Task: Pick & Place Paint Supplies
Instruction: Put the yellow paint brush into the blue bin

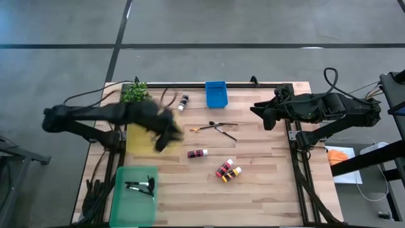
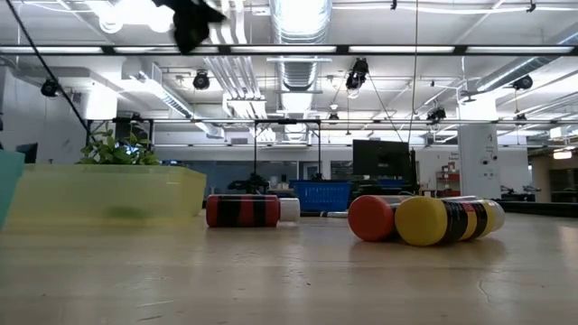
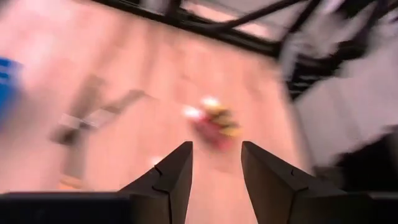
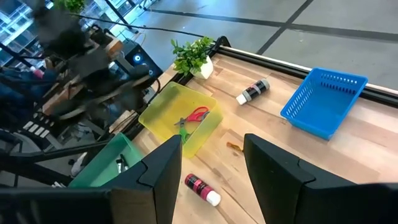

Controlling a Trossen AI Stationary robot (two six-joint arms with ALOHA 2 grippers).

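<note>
Yellow bin [image 1: 140, 140] under left claw [image 1: 166, 136], released and empty, right claw [image 1: 261, 111] released, parked right.

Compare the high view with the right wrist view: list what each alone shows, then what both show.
Only the high view: loose brushes, red and orange paint bottles, and the right gripper waiting at the table's right.

Only the right wrist view: red-handled scissors inside the yellow plastic tray.

Both: the green plastic bin's dark paintbrushes, the blue mesh basket, black bottle and green potted plant.
</note>
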